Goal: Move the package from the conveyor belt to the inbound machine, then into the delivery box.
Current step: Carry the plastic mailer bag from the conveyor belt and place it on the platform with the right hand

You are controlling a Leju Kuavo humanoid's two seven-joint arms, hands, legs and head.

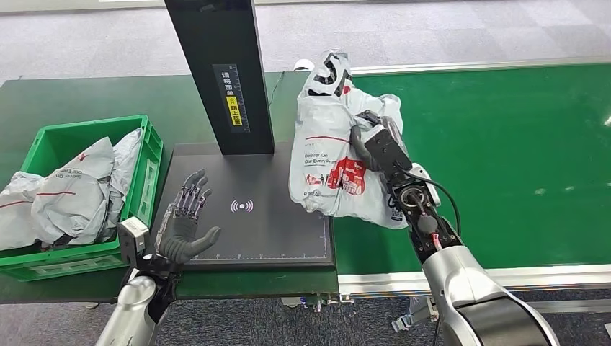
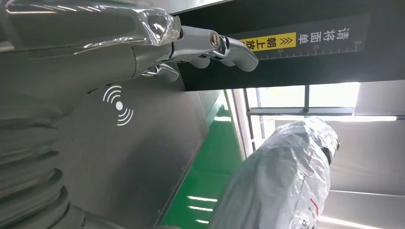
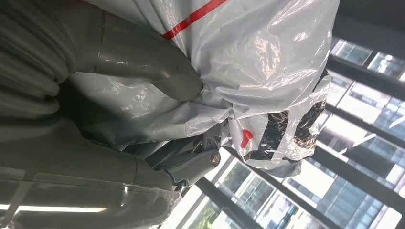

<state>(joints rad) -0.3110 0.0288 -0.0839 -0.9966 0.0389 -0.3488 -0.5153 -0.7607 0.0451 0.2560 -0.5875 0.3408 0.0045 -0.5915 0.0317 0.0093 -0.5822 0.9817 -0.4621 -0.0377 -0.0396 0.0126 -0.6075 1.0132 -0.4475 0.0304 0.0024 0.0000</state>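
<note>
Right up close, the right hand (image 3: 143, 90) squeezes a white plastic package (image 3: 258, 62). Its thumb and fingers are closed on the crinkly bag, and the bag has a red stripe and black marks on it. From the head view, this right hand (image 1: 375, 144) holds the package (image 1: 339, 144) up in the air, so the bag hangs in front of the hand. The bag is over the edge where the green conveyor belt (image 1: 504, 158) meets the dark flat pad of the inbound machine (image 1: 266, 223). Most of the belt stretches away on the outer side of the right hand.

On the other side, the left hand (image 1: 186, 223) holds nothing. Its fingers are spread apart and stretched out over the near corner of the pad. A white wave sign (image 1: 242, 207) is on the pad just past its fingertips. The machine's black post (image 1: 220, 72) stands farther off. Beside the left hand, on its outer side, sits a green delivery box (image 1: 148, 155) with grey bags (image 1: 68, 191) inside.
</note>
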